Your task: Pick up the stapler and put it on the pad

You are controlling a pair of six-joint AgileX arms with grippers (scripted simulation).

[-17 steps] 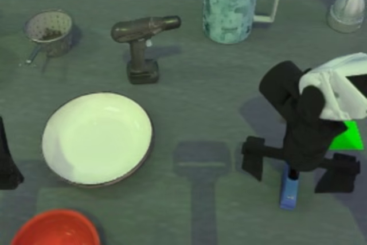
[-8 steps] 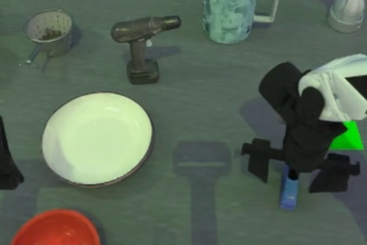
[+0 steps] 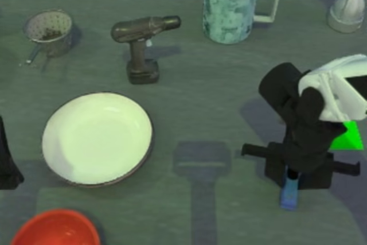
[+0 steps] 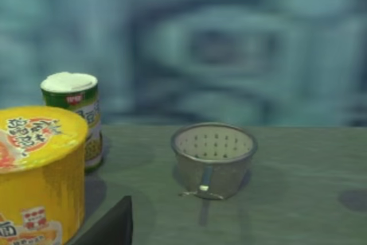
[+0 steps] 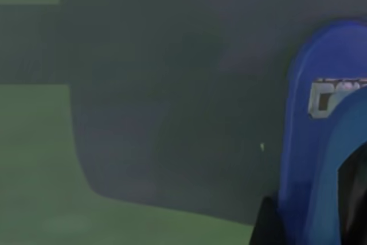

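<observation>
- Two arms share a dull grey-green table (image 3: 218, 90) with a faint mottled finish; behind its far edge the backdrop is a blurred blue-teal pattern.
- Left arm sits parked at the table's left edge, only a dark sliver of it in the top view; whether the left pincer (image 3: 7, 162) is released or clenched cannot be told.
- Far left: a perforated metal strainer (image 3: 48, 30). In the left wrist view, a yellow noodle cup (image 4: 35, 170) and a green can (image 4: 73, 113) carry red-and-white labels, too blurred to read.
- Moving right: a white plate (image 3: 97, 137), a red bowl (image 3: 54, 229) at the near edge, a dark power drill (image 3: 140, 47), then a speckled teal mug (image 3: 230, 5).
- Right side: the right pincer (image 3: 296, 171) is clenched on the stapler (image 3: 289, 192), whose blue end sticks out below it.
- A small white plate on the stapler shows in the right wrist view, unreadable.
- Just beside the arm, the green pad (image 3: 348, 137) peeks out, mostly hidden.
- Far right corner: a silver bell (image 3: 347, 8).
</observation>
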